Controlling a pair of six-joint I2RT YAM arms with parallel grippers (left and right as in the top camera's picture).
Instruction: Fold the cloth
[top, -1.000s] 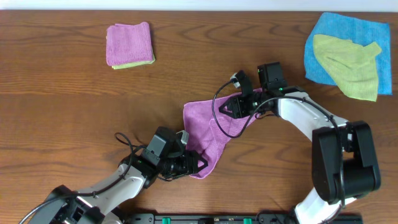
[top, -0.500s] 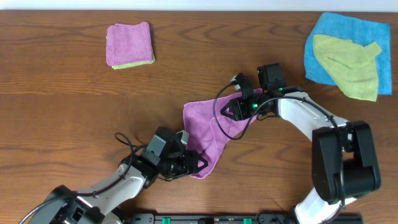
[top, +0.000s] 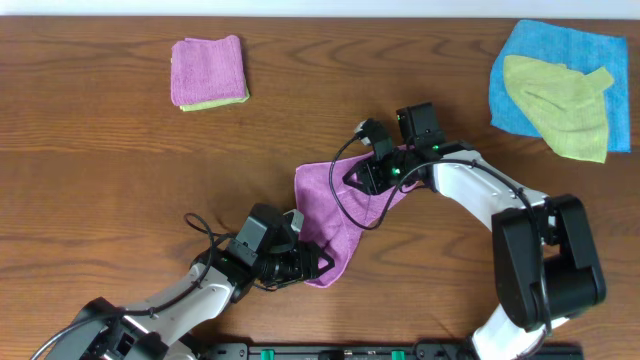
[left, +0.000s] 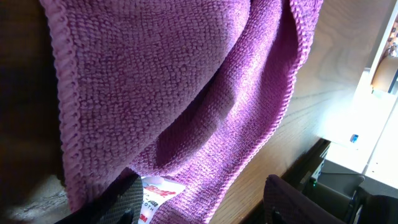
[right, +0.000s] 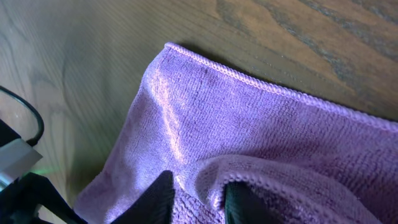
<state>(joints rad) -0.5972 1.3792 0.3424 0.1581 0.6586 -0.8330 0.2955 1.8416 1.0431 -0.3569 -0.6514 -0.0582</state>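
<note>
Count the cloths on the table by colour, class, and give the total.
Purple: 2 (mid-table cloth; folded purple cloth)
Yellow-green: 2 (crumpled yellow-green cloth lying on the blue one; yellow-green layer showing under the folded purple one)
Blue: 1 (blue cloth)
Total: 5

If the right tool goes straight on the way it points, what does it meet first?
The cloth: a raised fold lies between the fingers of the right tool, so it probably meets that first.
</note>
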